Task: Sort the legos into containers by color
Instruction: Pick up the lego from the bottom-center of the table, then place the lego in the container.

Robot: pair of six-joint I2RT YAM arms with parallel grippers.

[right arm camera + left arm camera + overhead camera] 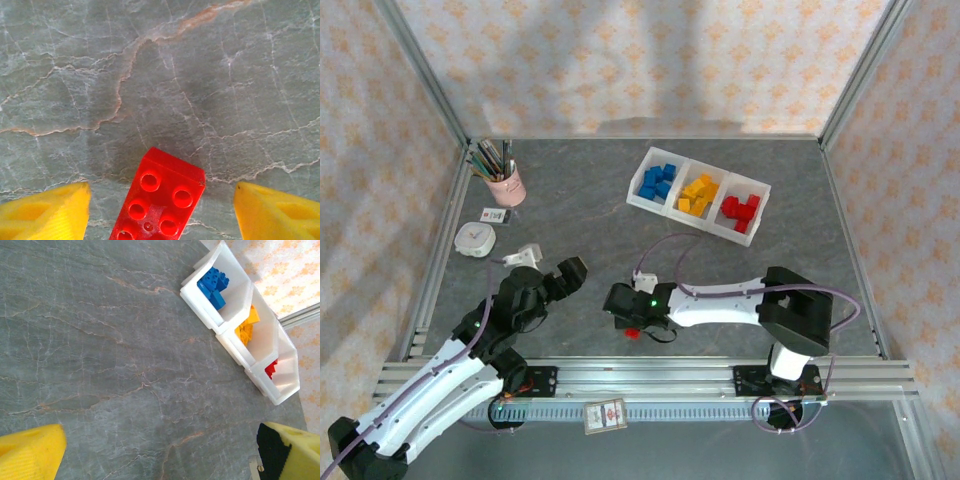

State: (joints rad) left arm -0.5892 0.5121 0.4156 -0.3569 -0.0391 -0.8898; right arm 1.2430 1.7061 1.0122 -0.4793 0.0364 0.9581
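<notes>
The small red plastic brick (pixel 161 202) should be squeezed evenly; the right gripper (pixel 162 187) is spread wide around it.

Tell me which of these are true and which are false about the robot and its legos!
1. A red lego lies on the table between the right gripper's fingers. True.
2. The right gripper is squeezing the red lego. False: its jaws are open, with a gap on each side of the brick.
3. The blue legos sit in the middle part of the tray. False: they are in an end part; the yellow-orange legos have the middle.
4. The left gripper is open and holds nothing. True.
5. A pink cup of pencils stands on the table, away from the tray. True.
</notes>
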